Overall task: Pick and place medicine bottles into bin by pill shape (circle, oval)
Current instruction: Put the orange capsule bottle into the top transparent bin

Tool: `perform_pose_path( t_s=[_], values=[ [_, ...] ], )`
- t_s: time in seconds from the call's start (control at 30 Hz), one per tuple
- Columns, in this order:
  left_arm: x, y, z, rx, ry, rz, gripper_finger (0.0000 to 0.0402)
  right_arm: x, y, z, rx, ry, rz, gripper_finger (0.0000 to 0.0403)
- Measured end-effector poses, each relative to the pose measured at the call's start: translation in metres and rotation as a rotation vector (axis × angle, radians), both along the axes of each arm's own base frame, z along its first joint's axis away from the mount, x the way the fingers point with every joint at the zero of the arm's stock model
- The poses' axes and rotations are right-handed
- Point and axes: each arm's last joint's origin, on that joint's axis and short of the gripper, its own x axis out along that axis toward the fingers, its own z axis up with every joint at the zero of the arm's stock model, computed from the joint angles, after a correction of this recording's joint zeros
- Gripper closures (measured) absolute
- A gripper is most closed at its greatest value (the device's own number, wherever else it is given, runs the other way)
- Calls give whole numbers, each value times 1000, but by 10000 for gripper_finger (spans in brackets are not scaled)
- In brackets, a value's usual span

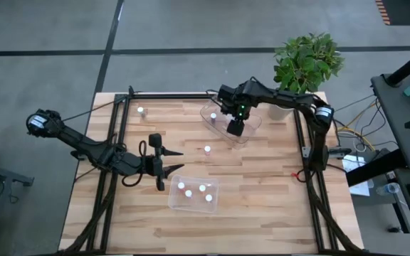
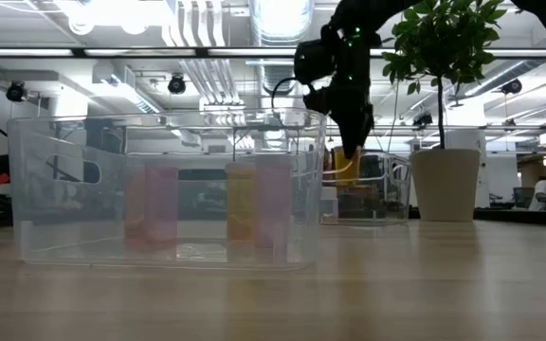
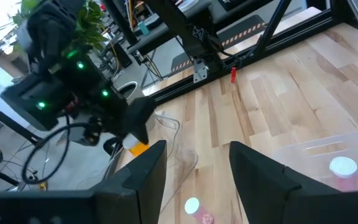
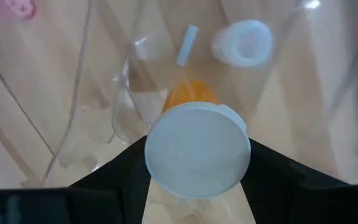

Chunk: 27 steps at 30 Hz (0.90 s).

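White-capped and orange-bodied, the large medicine bottle (image 4: 197, 149) fills the right wrist view, clamped between the two dark fingers of the right gripper (image 1: 235, 126). Its long axis runs straight down from cap to base, and directly beneath it lies the far clear bin (image 1: 250, 128), the one beside the potted plant (image 1: 306, 60). One small white-capped bottle (image 4: 242, 42) already stands in that bin, just off to one side of the orange one. The drop appears to turn on this: the held bottle hangs above the bin's floor, inside its rim, so release should need only a short lowering.

On the side of the near bin (image 1: 216, 186) away from the plant, the left gripper (image 1: 174, 161) waits with fingers spread, holding nothing.
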Motion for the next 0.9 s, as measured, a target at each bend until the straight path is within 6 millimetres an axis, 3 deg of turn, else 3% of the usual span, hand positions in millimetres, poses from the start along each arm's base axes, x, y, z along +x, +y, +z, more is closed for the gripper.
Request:
perform_pose_path(
  t_s=[0.33, 0.9],
  values=[
    [0, 0, 0, 1, 0, 0, 242, -2, 2, -37, 48, -23, 32, 198],
    [0, 0, 0, 1, 0, 0, 242, -5, 4, -53, 49, -23, 13, 192]
  ],
)
